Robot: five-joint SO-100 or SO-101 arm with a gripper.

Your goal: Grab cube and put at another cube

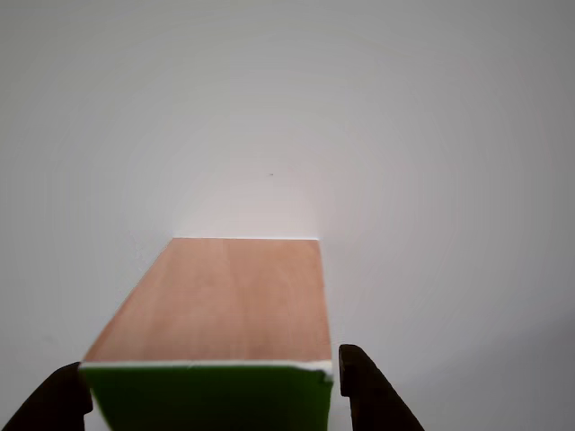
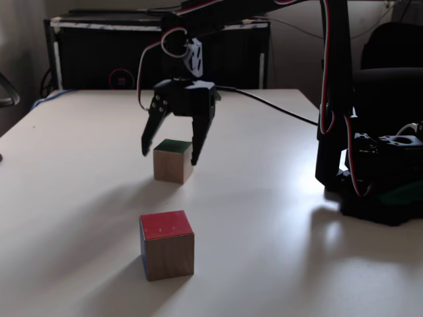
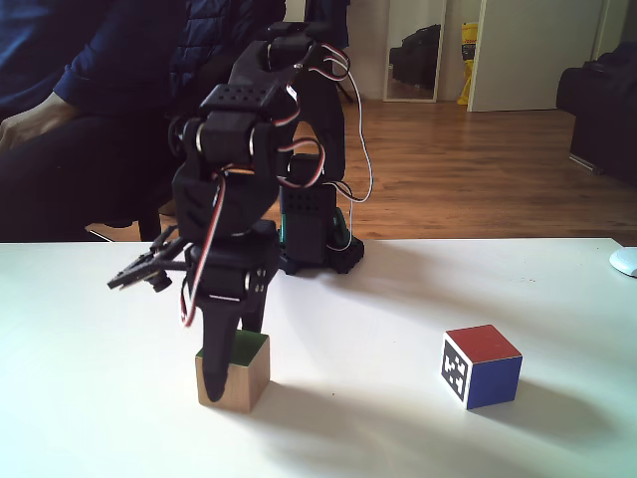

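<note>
The gripper (image 2: 168, 158) hung right over the cube (image 2: 173, 162), jaws spread wide and holding nothing. One finger stood off the cube's left side and the other down by its right edge in a fixed view, green face up between them. In the other view the black fingertips (image 1: 368, 391) flanked the cube (image 1: 216, 301) on both sides, a sliver of gap showing on the right tip, so it looked bracketed but not yet squeezed. The cube sat flat on the white table (image 2: 264, 218), squarely in line with the jaws, so the grab seemed to need only a close, perhaps a touch lower first. The other cube (image 3: 481, 366), red on top with a black-and-white marker on its side, waited well apart, off to the right in a fixed view.
</note>
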